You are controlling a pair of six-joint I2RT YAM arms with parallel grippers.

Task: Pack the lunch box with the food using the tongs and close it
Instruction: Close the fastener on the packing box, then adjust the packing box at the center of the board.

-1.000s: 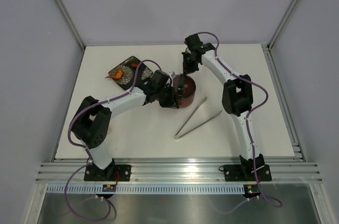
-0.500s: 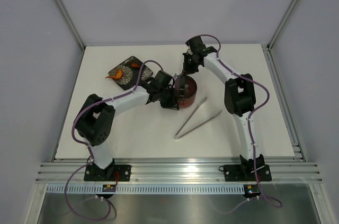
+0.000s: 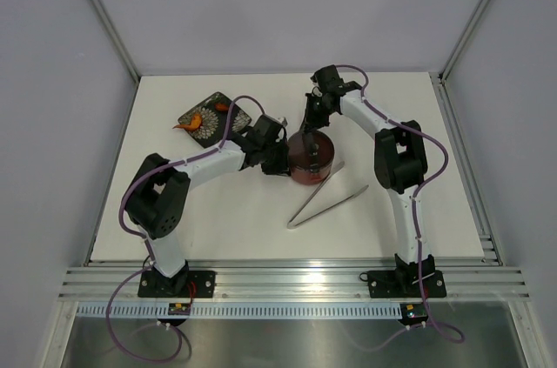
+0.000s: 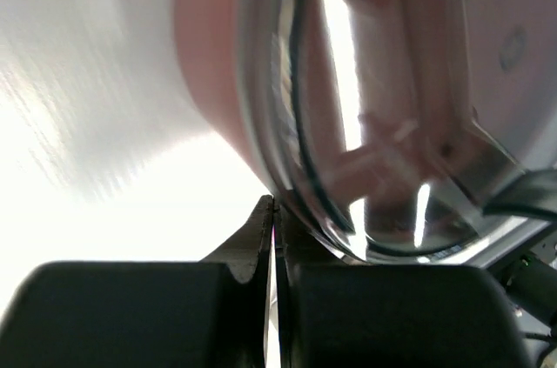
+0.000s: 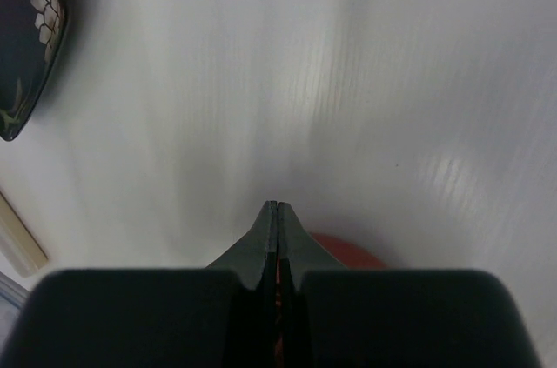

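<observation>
The dark-red lunch box (image 3: 312,157) stands mid-table. In the left wrist view its pink wall and shiny rim (image 4: 365,124) fill the upper right. My left gripper (image 3: 282,160) is shut, its tips (image 4: 275,204) right against the pot's left side. Over the pot's far rim my right gripper (image 3: 309,127) is also shut, with nothing seen between its fingers, and its tips (image 5: 277,205) have a sliver of the red pot (image 5: 352,257) beneath them. The silver tongs (image 3: 326,196) lie on the table in front of the pot, toward the right, untouched. Orange food pieces (image 3: 193,122) sit on the black tray.
The black patterned tray (image 3: 207,131) lies at the back left, behind my left forearm; its corner (image 5: 26,46) shows in the right wrist view. Aluminium rails frame the white table (image 3: 418,124).
The lunch box has shifted a little right and nearer. My right gripper is still at the pot's far rim. The left gripper stays against the pot's left side.
</observation>
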